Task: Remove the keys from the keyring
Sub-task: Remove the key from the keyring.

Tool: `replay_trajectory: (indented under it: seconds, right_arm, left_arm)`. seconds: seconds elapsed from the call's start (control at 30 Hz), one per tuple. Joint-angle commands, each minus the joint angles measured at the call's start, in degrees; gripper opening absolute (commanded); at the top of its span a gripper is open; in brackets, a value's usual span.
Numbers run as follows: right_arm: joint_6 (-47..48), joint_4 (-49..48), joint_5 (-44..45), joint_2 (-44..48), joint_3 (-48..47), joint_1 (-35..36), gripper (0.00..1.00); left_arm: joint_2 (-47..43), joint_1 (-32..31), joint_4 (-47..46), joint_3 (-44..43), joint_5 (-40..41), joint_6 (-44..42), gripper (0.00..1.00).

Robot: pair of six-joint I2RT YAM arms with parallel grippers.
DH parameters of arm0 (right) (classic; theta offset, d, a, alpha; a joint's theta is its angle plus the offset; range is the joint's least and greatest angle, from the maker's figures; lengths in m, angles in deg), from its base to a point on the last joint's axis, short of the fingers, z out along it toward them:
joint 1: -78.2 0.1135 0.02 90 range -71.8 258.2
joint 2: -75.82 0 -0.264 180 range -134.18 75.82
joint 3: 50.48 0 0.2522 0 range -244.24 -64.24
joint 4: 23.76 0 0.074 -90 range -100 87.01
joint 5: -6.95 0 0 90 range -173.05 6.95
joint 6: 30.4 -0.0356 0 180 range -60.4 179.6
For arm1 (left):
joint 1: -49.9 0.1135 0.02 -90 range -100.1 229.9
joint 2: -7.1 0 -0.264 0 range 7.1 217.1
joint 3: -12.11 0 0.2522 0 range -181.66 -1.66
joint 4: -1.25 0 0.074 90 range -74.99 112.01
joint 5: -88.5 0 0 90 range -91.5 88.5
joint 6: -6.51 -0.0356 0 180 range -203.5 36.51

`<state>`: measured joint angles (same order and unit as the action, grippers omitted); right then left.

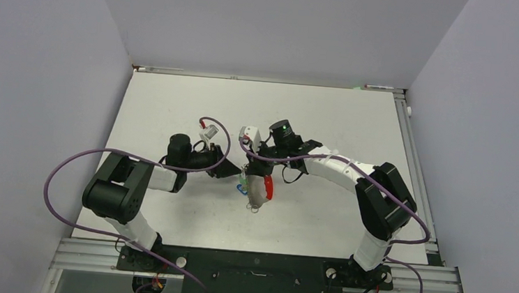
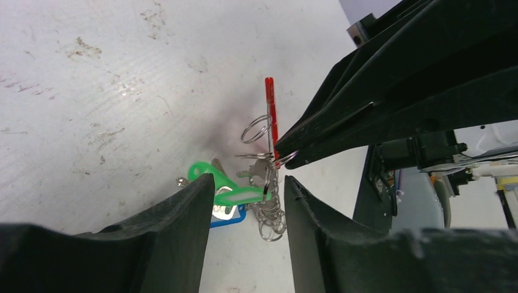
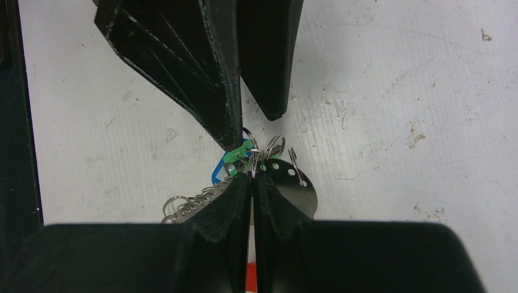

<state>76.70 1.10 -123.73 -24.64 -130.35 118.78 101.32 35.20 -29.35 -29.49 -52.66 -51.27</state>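
Right gripper (image 3: 252,183) pinches the keyring (image 2: 269,101), seemingly to steady it; left gripper (image 2: 248,180), at nine o'clock, gapes around the keys (image 2: 227,193).

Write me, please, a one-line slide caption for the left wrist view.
Right gripper pinches the keyring; open left gripper poised around the keys.

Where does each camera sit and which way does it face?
Top external: above and behind the bases, looking down on the table; both arms show.
Left wrist: on the left arm, looking past the open left gripper at the keys and the keyring.
Right wrist: on the right arm, looking past the right gripper, shut on the keyring.
Shared: both wrist views show the green tag and the other arm's gripper.
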Motion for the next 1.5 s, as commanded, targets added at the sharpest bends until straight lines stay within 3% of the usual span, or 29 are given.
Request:
replay_trajectory:
  seconds: [0.0, 0.1, 0.23, 0.37, 0.67, 0.97, 1.1, 1.47]
  right_arm:
    - [-0.42, -2.40, -0.73, 1.96, -1.04, -0.09, 0.05]
    - [-0.32, -2.13, -1.87, 1.65, -1.42, -0.32, 0.05]
    - [-0.98, -2.30, -3.41, 1.25, -1.81, -1.14, 0.05]
    - [-0.84, -2.63, -3.93, 1.23, -1.67, -1.49, 0.05]
    - [-1.85, -6.52, -5.32, 1.44, 0.25, -3.87, 0.05]
    - [-3.72, -7.99, 2.24, 0.13, 0.68, -2.95, 0.05]
    - [-3.63, -7.05, 5.50, -0.29, 0.41, -2.46, 0.05]
    - [-1.50, -4.44, 5.18, -1.93, -0.32, 0.45, 0.05]
  left_arm:
    - [1.48, -0.45, -10.96, 1.02, -3.26, 5.16, 0.44]
    - [3.73, -0.43, -13.50, 0.69, -3.81, 7.01, 0.38]
    - [5.45, -0.50, -16.49, 0.84, -5.40, 9.44, 0.23]
    - [5.99, -0.10, -18.59, 1.29, -6.03, 11.89, 0.00]
    - [11.02, 2.52, -10.25, -1.57, -5.90, 15.74, 0.00]
    - [8.69, 2.26, -24.65, 2.98, -5.94, 20.48, 0.00]
    - [6.80, 1.72, -26.95, 4.07, -5.90, 20.18, 0.00]
    - [1.34, -0.06, -22.67, 3.11, -4.52, 14.07, 0.00]
